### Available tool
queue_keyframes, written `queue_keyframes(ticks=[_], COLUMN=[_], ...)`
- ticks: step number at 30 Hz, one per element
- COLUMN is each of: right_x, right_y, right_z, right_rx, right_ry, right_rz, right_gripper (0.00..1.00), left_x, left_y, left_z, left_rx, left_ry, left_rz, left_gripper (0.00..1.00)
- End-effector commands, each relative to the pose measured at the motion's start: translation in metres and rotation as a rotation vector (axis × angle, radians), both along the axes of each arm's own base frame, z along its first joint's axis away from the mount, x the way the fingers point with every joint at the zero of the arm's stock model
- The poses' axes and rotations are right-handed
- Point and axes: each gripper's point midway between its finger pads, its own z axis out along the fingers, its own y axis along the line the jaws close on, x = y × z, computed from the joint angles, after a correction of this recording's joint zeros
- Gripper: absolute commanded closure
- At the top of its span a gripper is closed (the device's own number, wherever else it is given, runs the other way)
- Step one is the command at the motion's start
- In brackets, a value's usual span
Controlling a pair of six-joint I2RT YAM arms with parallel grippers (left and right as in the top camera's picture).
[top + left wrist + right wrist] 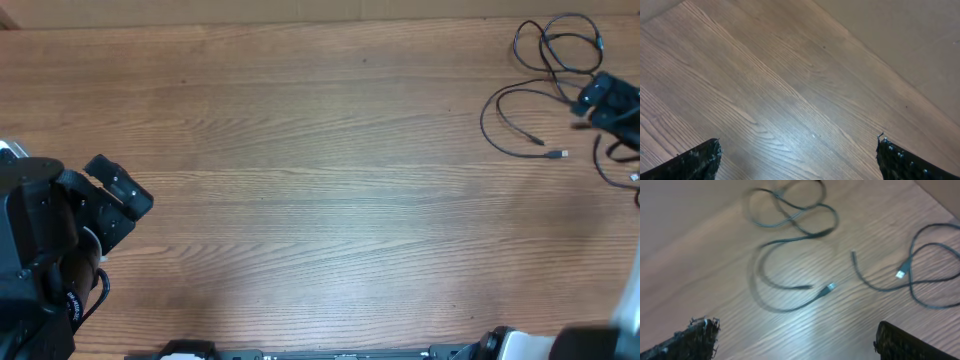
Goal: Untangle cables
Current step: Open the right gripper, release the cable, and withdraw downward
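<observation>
Overhead view: a pale wooden surface fills the frame. The left end effector sits at the near left edge, well apart from the cables, which lie in thin black loops and curves at the far right corner. One cable end with a small silver-tipped plug points toward the right edge. The right end effector is a blurred dark shape over those cables. Left wrist view: the left end effector is spread wide, its two black fingers showing only at the bottom corners, with bare wood grain between them and nothing held. Right wrist view: the right end effector is also spread wide and holds nothing, its fingers at the bottom corners. Beyond them the cables lie on the surface, slightly blurred: one looped at the top centre curving down to a silver-tipped plug, another looped at the right with a second silver tip.
</observation>
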Motion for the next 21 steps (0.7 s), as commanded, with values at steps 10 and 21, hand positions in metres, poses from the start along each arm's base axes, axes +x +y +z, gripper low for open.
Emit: queue_keyframes(ticks=[10, 21], right_x=[-0.099, -0.139], right_y=[0.083, 0.102], right_z=[0.045, 0.025], right_rx=[0.166, 0.270], right_ry=[-0.010, 0.137], right_rz=[0.120, 0.083], right_gripper=[0.00, 0.00], left_x=[-0.001, -0.001], left_y=[0.004, 0.004], left_z=[0.002, 0.002], left_rx=[0.021, 0.021], left_ry=[-0.003, -0.002], left_rz=[0.008, 0.008], left_gripper=[0.00, 0.00])
